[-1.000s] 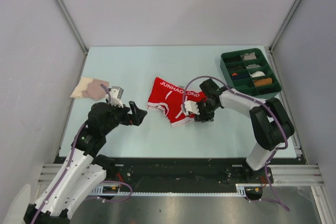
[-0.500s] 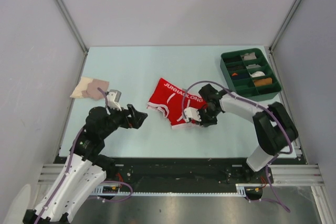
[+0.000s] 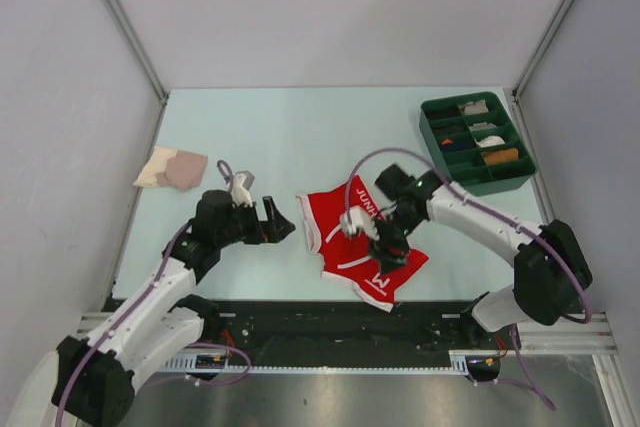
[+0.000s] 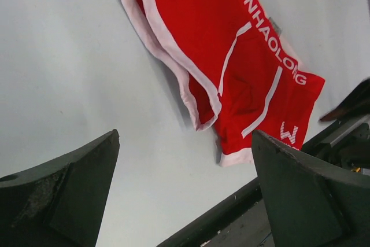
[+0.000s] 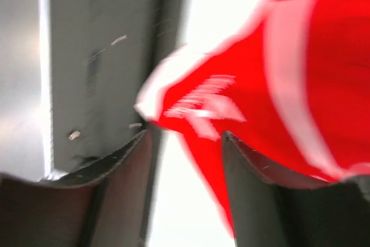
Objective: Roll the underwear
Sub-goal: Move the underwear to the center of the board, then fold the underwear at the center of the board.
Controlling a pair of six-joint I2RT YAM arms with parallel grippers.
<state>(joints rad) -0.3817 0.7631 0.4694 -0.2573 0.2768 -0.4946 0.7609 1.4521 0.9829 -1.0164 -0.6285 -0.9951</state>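
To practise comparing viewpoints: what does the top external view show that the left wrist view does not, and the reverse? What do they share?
Only top external: the beige-and-pink cloth at the left of the table, and the compartments of the green tray. Only left wrist: the full JUNHAOLONG waistband lettering, partly hidden from above by the right arm. Both: the red underwear lying on the table, with the open left gripper beside it, not touching.
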